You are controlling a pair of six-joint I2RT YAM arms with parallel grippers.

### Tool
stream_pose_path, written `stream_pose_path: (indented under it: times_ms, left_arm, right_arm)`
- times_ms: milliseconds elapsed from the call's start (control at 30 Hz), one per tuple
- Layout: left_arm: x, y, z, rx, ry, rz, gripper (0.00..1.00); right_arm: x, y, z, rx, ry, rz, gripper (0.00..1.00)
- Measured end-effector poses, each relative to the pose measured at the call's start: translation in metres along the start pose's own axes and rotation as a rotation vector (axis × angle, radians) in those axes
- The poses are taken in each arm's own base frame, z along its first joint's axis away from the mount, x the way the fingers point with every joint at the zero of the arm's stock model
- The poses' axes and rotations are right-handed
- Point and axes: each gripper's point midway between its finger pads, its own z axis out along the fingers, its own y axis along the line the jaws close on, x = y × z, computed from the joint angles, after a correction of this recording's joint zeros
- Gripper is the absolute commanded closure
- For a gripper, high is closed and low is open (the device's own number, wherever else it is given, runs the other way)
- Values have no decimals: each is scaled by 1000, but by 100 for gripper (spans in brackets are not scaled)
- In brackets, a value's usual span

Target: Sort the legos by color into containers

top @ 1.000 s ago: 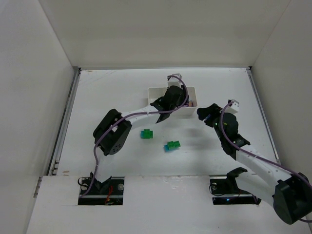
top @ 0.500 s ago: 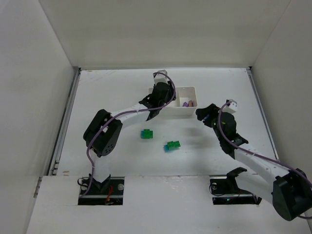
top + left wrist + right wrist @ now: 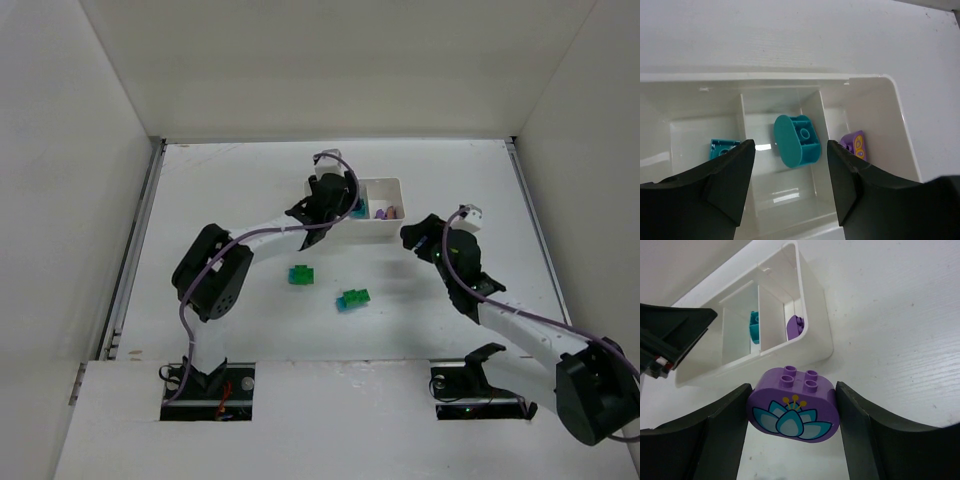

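The white tray (image 3: pixel 867 100) has three compartments. In the left wrist view a teal brick (image 3: pixel 796 140) leans tilted in the middle one, another teal brick (image 3: pixel 722 148) lies in the left one, and a purple brick (image 3: pixel 856 144) in the right one. My left gripper (image 3: pixel 790 150) is open and empty just above the tray (image 3: pixel 385 232). My right gripper (image 3: pixel 792 412) is shut on a purple brick with a lotus print (image 3: pixel 792 410), held above the table just right of the tray (image 3: pixel 815 340). Two green-and-teal clumps (image 3: pixel 301 274) (image 3: pixel 352 299) lie on the table.
White walls enclose the table on three sides. The left arm (image 3: pixel 215 270) reaches over the table's left middle towards the tray. The right arm (image 3: pixel 500 315) lies along the right side. My left gripper (image 3: pixel 670 335) shows at the left of the right wrist view.
My left gripper has moved left over the tray, uncovering its right compartment, and its elbow has swung left. My right gripper has barely moved, with the purple brick still in it.
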Motion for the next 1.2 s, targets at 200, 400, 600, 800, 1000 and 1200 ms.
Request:
stream_pose_path:
  times_ms: [200, 400, 600, 800, 1000, 1200]
  left_arm:
    - [-17, 10, -47, 28, -46, -18, 43]
    - [-33, 46, -126, 56, -154, -72, 44]
    - [-19, 116, -172, -46, -220, -115, 44]
    - [4, 145, -181, -98, -208, -124, 44]
    - [10, 148, -181, -103, -198, -120, 44]
    - [13, 144, -181, -93, -191, -114, 44]
  right_arm:
    - [11, 0, 5, 4, 32, -47, 50]
    - [1, 26, 13, -34, 22, -81, 51]
    - [-24, 52, 40, -34, -20, -110, 49]
    - [-23, 66, 85, 3, 1, -175, 47]
    - [-22, 69, 109, 45, 13, -223, 46]
    - [-28, 66, 118, 84, -2, -255, 45]
